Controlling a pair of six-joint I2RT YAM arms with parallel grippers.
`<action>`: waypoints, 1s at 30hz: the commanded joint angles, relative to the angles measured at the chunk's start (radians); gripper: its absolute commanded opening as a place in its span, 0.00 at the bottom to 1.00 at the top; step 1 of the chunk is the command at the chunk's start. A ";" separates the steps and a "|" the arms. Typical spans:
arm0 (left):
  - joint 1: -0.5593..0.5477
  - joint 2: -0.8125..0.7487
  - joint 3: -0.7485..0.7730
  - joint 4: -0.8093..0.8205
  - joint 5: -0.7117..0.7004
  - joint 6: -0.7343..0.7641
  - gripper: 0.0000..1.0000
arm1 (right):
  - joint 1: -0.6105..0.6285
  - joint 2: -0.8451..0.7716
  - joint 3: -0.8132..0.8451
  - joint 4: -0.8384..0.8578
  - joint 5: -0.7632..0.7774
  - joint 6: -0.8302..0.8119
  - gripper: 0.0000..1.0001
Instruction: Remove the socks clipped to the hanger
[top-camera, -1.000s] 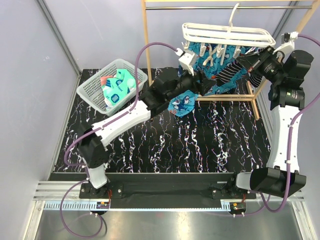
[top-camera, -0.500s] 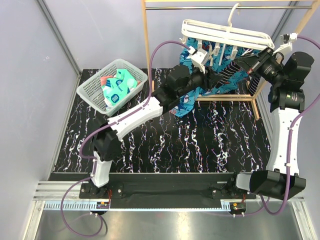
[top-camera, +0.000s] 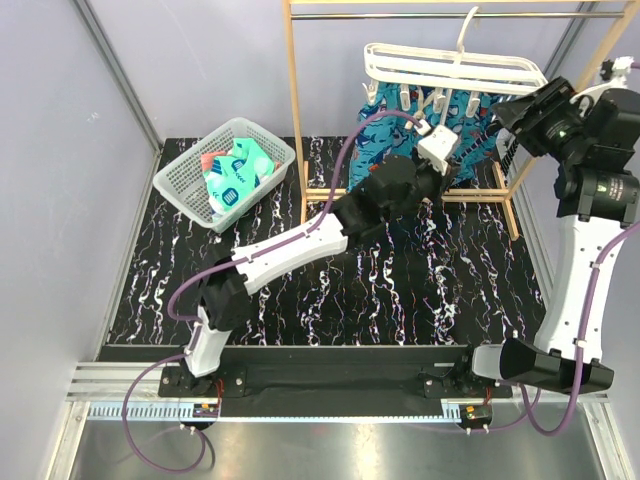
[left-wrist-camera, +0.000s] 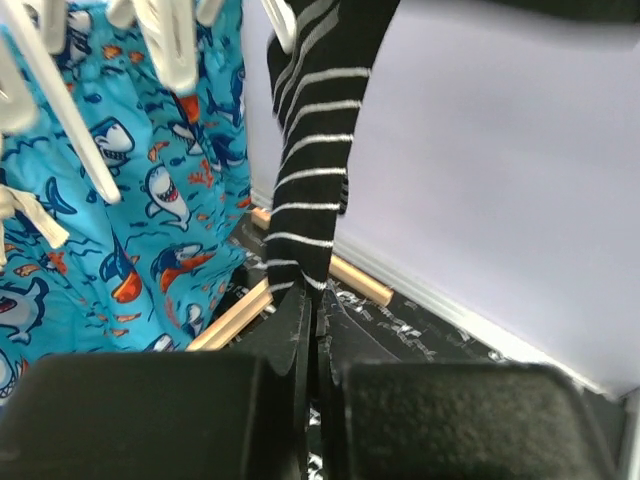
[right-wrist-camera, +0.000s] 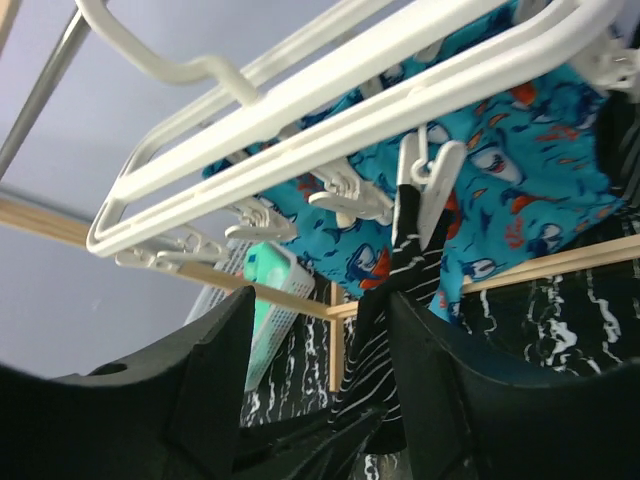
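Pinching the lower end of the black-and-white striped sock (left-wrist-camera: 310, 150), the left tool (left-wrist-camera: 310, 320) has its fingers pressed together on the fabric, so it is gripping the sock low down. The sock hangs straight from a white clip (right-wrist-camera: 425, 185) under the hanger (right-wrist-camera: 330, 100), whose hook reaches up to the top rail of the wooden rack (top-camera: 296, 100) over the far side of the bench (top-camera: 400, 290). Just behind the sock hangs the blue shark-print cloth (left-wrist-camera: 150, 200). The right tool (right-wrist-camera: 320, 305) sits below the hanger with its fingers spread apart, closed on nothing; the clip and the sock's upper part lie straight ahead of it. A teal sock (top-camera: 235, 180) and a coral one lie in the white basket (top-camera: 180, 178) at the far left.

The striped sock looks light, thin and floppy, and it will likely stretch a good deal before the clip lets go. The hanger swings freely on its hook, so a pull from the bottom may tilt the frame towards the left arm rather than free the sock. A hold nearer the clip would waste less stretch. Squeezing the clip's ears or steadying the frame with the right tool would probably make the release cleaner. The cloth is close enough to snag.
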 joint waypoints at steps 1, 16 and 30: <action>-0.014 0.007 0.030 0.051 -0.120 0.087 0.00 | 0.004 0.036 0.114 -0.144 0.197 -0.030 0.62; -0.029 0.043 0.061 0.059 -0.144 0.134 0.00 | 0.006 0.194 0.235 -0.128 0.228 -0.087 0.56; -0.044 0.067 0.081 0.054 -0.189 0.186 0.00 | 0.095 0.189 0.229 -0.105 0.373 -0.180 0.55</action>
